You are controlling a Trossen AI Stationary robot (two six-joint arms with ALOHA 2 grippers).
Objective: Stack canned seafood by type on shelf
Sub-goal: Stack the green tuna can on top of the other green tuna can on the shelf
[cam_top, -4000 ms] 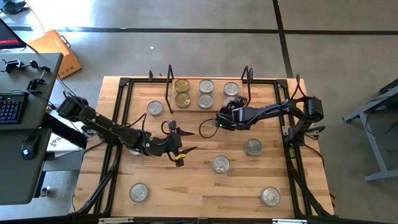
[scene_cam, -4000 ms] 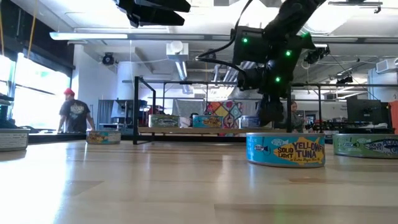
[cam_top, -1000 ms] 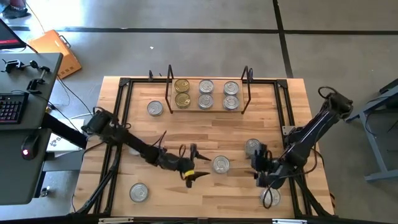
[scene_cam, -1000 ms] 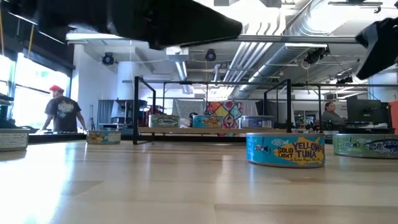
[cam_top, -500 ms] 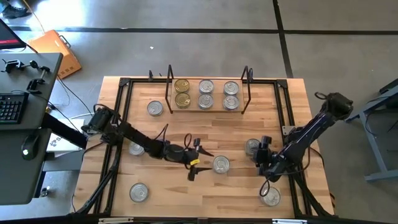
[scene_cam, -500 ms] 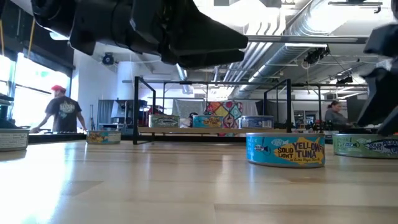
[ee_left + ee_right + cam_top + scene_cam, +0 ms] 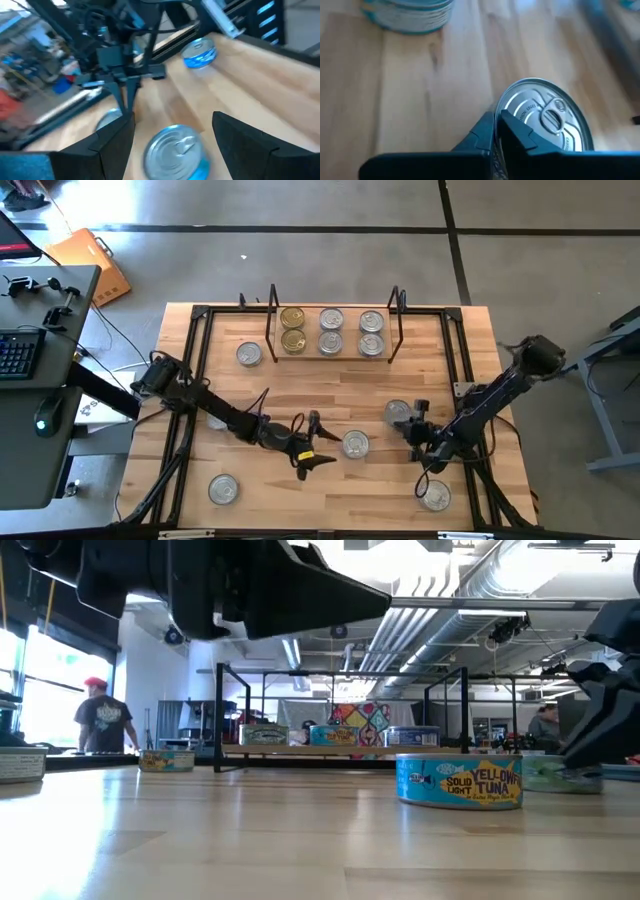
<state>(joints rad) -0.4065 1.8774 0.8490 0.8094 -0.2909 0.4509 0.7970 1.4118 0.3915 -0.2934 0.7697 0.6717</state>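
Note:
On the wooden table, my left gripper (image 7: 322, 441) stands open, its two fingers pointing at a silver-lidded tuna can (image 7: 355, 444), just left of it and not touching; the left wrist view shows this can (image 7: 175, 152) ahead of the fingers. My right gripper (image 7: 411, 424) is shut beside another silver-lidded can (image 7: 398, 413), whose lid (image 7: 545, 122) shows right of centre in the right wrist view. The shelf (image 7: 332, 356) at the far side carries two gold-lidded cans (image 7: 293, 328) and several silver-lidded ones (image 7: 350, 331). My right gripper touches the can's rim (image 7: 506, 111) with the ends of its shut fingers (image 7: 512, 131). The fingers come slanting down from the table's near right side. The can stands on the table.
Loose cans stand at the far left (image 7: 249, 354), the near left (image 7: 222, 488), the near right (image 7: 436, 495) and under my left arm (image 7: 216, 420). A black frame (image 7: 195, 380) runs round the table. A person (image 7: 100, 720) stands in the room beyond.
My right gripper has gone from beside the shelf toward the near edge, come down at the can in the middle right, and shut. That can has slid a little toward the table's left.

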